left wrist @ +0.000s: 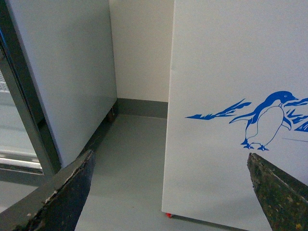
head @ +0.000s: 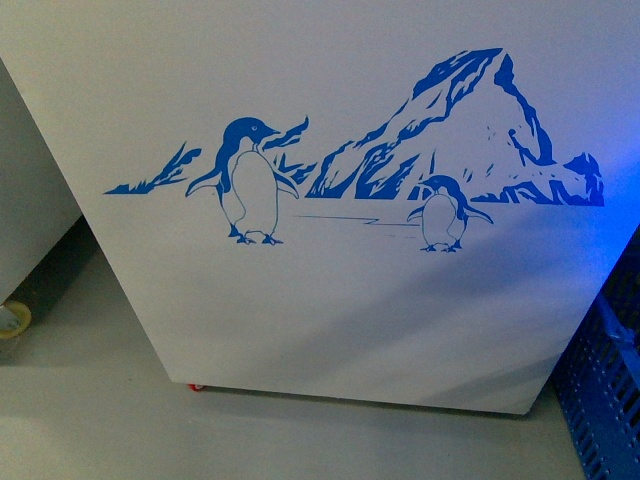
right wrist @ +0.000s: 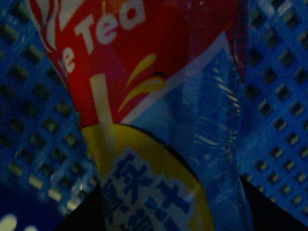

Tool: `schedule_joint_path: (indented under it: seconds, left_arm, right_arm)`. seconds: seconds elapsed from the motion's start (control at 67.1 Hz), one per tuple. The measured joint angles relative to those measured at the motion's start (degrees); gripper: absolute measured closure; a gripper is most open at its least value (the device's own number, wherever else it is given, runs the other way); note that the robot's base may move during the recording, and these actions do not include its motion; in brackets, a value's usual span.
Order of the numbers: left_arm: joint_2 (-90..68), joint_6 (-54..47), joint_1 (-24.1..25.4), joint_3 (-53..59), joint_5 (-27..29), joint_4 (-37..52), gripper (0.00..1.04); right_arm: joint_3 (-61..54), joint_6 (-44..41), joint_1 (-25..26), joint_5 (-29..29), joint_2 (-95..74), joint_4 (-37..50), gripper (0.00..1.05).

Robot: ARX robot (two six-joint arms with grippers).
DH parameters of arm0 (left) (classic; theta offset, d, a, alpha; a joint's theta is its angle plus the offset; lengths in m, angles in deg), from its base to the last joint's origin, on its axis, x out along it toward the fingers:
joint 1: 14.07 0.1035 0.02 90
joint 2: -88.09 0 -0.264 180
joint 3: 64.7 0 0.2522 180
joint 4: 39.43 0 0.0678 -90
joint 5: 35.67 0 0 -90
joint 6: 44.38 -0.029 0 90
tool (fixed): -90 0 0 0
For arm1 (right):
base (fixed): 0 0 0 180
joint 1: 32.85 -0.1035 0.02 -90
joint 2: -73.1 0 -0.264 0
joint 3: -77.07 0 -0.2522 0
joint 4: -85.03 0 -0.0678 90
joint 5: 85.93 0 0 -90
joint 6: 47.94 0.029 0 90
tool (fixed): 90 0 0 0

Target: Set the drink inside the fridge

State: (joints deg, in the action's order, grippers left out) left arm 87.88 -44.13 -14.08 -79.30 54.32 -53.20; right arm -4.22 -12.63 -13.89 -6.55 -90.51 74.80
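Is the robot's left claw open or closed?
Open. The left gripper has its fingers far apart, only floor and the fridge between them.

In the front view a blue perforated crate stands at four o'clock on the grey floor, and a yellowish roll lies at eight o'clock. A grey upright cabinet stands by the cream wall in the left wrist view.

Front cam: close on fridge front, tilted down. Left wrist shares left penguin. Right wrist: right up against label, crate behind.
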Motion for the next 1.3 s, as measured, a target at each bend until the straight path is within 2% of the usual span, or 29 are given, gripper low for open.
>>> schedule_joint_path:
  seconds: [0.149,0.343,0.507,0.596,0.775,0.865,1.088,1.297]
  left_arm:
    - [0.0,0.0,0.0,0.0,0.0,0.0,0.08]
    - [0.0,0.0,0.0,0.0,0.0,0.0,0.08]
    - [0.0,0.0,0.0,0.0,0.0,0.0,0.08]
    - [0.0,0.0,0.0,0.0,0.0,0.0,0.08]
    - [0.0,0.0,0.0,0.0,0.0,0.0,0.08]
    - [0.0,0.0,0.0,0.0,0.0,0.0,0.08]
    - [0.0,0.0,0.0,0.0,-0.02,0.0,0.08]
    - [0.0,0.0,0.0,0.0,-0.02,0.0,0.08]
  right_arm:
    - [-10.91,-1.53,-0.63,0.22,10.67,4.83,0.61]
    - [-26.16,-6.45,-0.66,2.91,32.35,9.68,0.62]
    - [-36.37,-12.11,-1.03,5.95,49.94,9.4,0.62]
    - [-41.94,-16.39,-1.81,10.69,63.28,5.49,0.62]
    - [-43.63,-21.88,-3.61,18.16,83.41,-1.33,0.62]
    - [-42.51,-23.43,-4.24,19.93,91.71,-3.93,0.62]
    - [-38.69,-24.46,-5.18,19.58,109.55,-9.05,0.63]
    - [-37.97,-20.57,-6.1,20.35,118.75,-12.22,0.63]
